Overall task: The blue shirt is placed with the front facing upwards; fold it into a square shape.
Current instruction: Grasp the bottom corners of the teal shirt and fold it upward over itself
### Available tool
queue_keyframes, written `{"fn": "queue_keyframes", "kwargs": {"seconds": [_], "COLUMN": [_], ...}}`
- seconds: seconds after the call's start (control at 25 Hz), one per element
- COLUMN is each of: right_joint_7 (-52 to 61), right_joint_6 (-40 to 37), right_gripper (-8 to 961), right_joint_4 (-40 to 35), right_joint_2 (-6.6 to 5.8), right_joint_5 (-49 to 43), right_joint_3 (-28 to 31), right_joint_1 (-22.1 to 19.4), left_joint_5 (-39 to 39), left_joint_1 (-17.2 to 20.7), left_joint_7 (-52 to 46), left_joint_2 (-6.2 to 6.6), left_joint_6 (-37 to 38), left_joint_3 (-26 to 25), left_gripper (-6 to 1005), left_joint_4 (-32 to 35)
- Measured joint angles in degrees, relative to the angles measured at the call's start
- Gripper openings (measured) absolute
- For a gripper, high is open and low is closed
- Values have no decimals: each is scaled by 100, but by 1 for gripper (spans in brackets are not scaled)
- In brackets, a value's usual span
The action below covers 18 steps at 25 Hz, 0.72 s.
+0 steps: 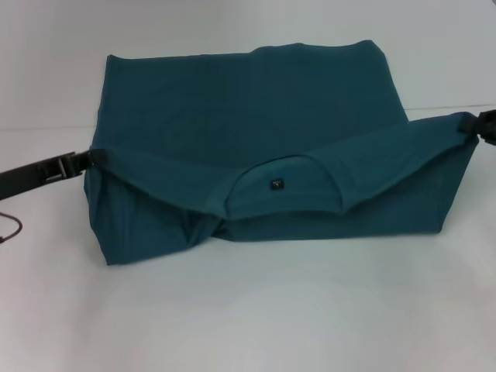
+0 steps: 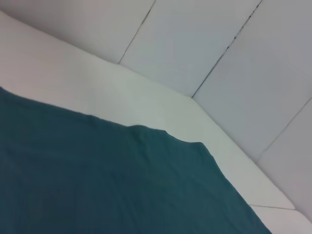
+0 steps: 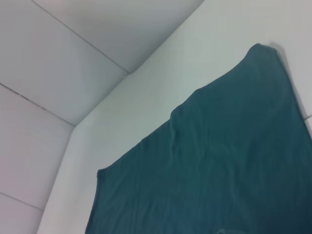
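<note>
My left gripper [image 1: 91,157] and right gripper [image 1: 470,124] each clench an upper corner of the blue shirt [image 1: 256,101], holding its collar end raised between them above the white worktop [image 1: 256,318]. The shirt's far part lies flat; the lifted edge sags mid-span, with the neckline [image 1: 285,186] and its small label [image 1: 276,184] facing me. I judge the lengthwise fold half done. Next, I'd carry both corners together to the far hem, keeping the edge taut.

No text can be read; the small dark square label [image 1: 276,184] inside the teal-blue cotton shirt's [image 1: 232,93] neckline is too small.
</note>
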Motion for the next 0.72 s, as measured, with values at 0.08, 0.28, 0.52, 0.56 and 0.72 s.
{"fn": "queue_keyframes", "kwargs": {"seconds": [0.08,0.28,0.52,0.56,0.72], "right_joint_7": [-18,-36,3,6,10], "right_joint_6": [46,253,287,300,432], "right_gripper": [27,27,27,27,27], "right_joint_4": [41,176,194,194,193], "right_joint_2": [2,-3,-57,-63,-71], "right_joint_5": [-2,-13,-18,-18,-18], "right_joint_3": [-8,-174,-288,-300,-317], "right_joint_1": [29,143,250,258,277], "left_joint_5": [0,49,52,53,53], "left_joint_1": [-74,-258,-518,-531,-632], "left_joint_7": [54,161,270,281,377], "left_joint_2": [29,185,526,535,565], "left_joint_6": [-107,-426,-748,-782,-1002], "left_joint_3": [19,130,456,479,635], "left_gripper": [30,29,29,30,30], "left_joint_4": [-17,-106,-446,-454,-468]}}
